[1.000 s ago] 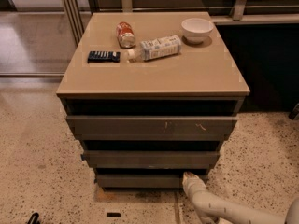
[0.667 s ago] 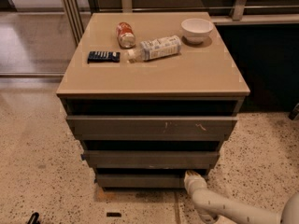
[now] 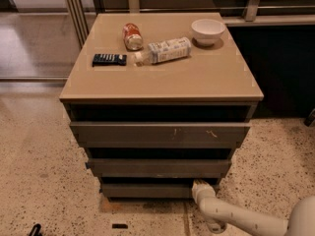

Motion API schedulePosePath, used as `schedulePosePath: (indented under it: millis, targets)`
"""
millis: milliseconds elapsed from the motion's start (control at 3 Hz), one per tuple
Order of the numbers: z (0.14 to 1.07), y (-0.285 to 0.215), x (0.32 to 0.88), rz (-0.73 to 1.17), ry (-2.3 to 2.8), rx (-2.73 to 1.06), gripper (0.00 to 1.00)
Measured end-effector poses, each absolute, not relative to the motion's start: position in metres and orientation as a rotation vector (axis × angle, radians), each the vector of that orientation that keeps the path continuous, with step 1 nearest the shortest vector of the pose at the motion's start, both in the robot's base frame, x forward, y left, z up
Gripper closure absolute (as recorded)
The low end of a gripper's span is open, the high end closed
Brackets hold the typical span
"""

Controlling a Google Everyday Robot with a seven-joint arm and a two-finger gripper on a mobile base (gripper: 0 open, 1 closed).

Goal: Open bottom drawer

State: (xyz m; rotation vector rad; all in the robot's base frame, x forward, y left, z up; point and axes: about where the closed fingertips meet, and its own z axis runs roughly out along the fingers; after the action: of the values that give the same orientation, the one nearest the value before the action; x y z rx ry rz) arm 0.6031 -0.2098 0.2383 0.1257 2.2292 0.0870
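The bottom drawer [image 3: 147, 190] is the narrowest, lowest dark grey-brown front of the cabinet, just above the floor. It sits roughly in line with the stepped fronts above it. My gripper [image 3: 199, 185] is at the end of the white arm that reaches in from the lower right. Its tip is at the drawer's upper right edge, in the dark gap under the middle drawer [image 3: 157, 167]. The top drawer [image 3: 160, 132] is the widest and has pale scratch marks.
On the tan cabinet top [image 3: 216, 77] lie a red can [image 3: 132, 36], a plastic bottle [image 3: 165, 50], a white bowl [image 3: 207, 31] and a dark flat packet [image 3: 109, 59]. Speckled floor surrounds the cabinet. A dark wall stands to the right.
My gripper has moved slightly up and in toward the right end of the bottom drawer. The drawers have not visibly moved.
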Motion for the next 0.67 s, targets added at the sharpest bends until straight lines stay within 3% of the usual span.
schedulePosePath:
  millis: [667]
  targets:
    - [0.2181, -0.2115, 0.619, 0.054, 2.276, 0.131, 1.0]
